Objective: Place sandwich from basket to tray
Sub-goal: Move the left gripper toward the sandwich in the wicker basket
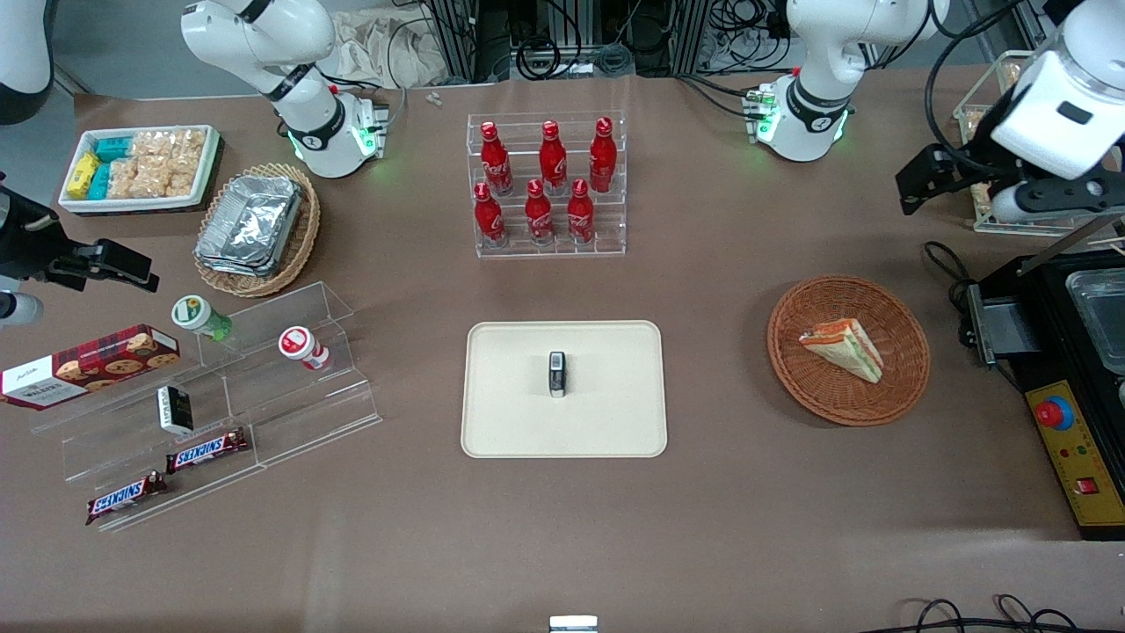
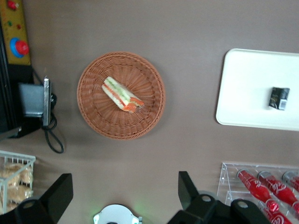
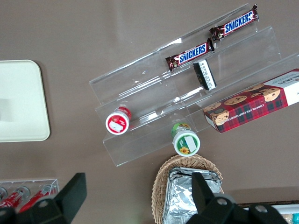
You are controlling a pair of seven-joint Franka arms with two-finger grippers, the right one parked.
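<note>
Cream-beige tray [image 1: 527, 431] carries a small dark packet [image 1: 557, 374] on the brown bench [image 1: 703, 527]. Reddish wicker basket [image 1: 809, 387] toward the working arm's end holds the sandwich [image 1: 844, 348]. High above the bench near the basket, the tool [image 2: 125, 191] hangs released, fingers [image 2: 187, 189] spread, their tips in view.

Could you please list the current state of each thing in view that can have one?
sandwich: lying in the basket, not gripped.
basket: upright on the table, holding only the sandwich.
tray: flat on the table, one small dark packet on it.
gripper: open, high above the table, apart from the basket.
red bottles: standing upright in the clear rack.
</note>
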